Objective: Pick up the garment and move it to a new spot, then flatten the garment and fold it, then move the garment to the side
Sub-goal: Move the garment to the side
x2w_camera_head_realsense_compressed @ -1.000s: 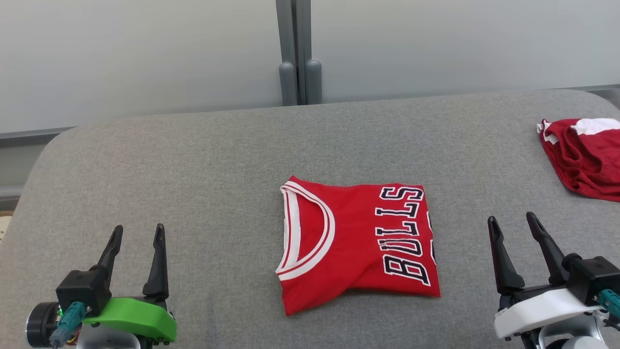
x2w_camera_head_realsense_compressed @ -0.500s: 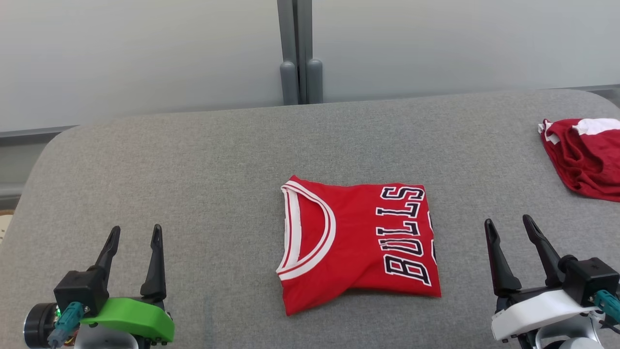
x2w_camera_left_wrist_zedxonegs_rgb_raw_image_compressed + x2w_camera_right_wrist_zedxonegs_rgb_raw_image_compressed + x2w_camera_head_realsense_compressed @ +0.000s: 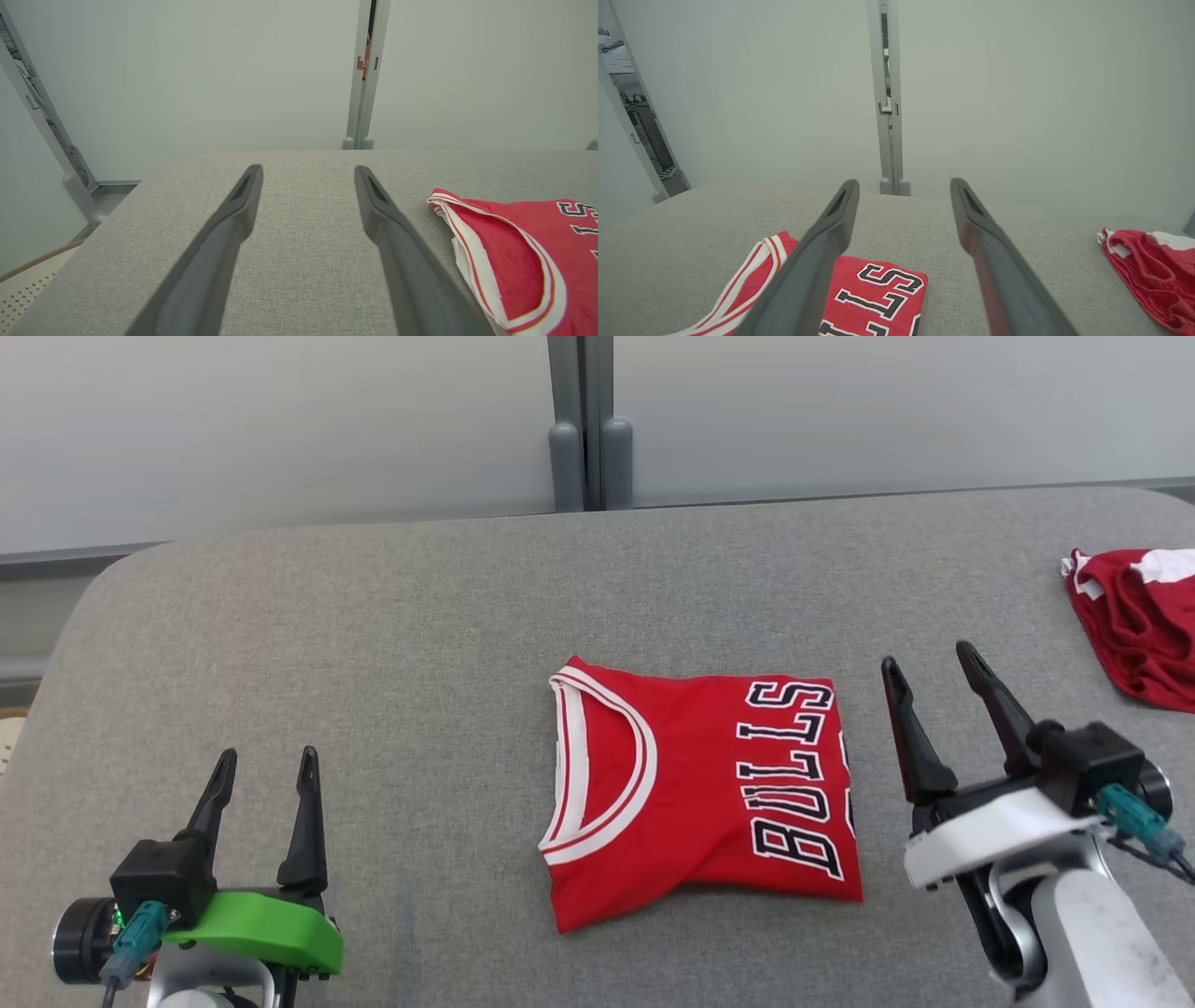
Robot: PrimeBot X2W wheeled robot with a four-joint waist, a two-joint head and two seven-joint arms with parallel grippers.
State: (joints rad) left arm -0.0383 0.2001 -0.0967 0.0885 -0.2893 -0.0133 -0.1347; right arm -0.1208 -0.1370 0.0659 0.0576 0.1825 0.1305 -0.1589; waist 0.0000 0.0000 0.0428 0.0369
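Folded jersey [image 3: 700,784], between spread jaws, touching neither

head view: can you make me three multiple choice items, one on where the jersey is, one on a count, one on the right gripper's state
1. Where does the folded jersey lie on the grey cushion?
A. between the left gripper and the right gripper
B. hanging over the far edge
C. clamped in the left gripper

2. How many red garments are on the cushion?
A. one
B. two
C. four

3. How do the right gripper's jaws stand?
A. shut on the jersey
B. shut on nothing
C. open and empty

Answers:
1 A: it lies flat mid-cushion with one gripper on each side.
2 B: the jersey plus a crumpled red garment at the right edge.
3 C: its fingers stand apart with nothing held between them.
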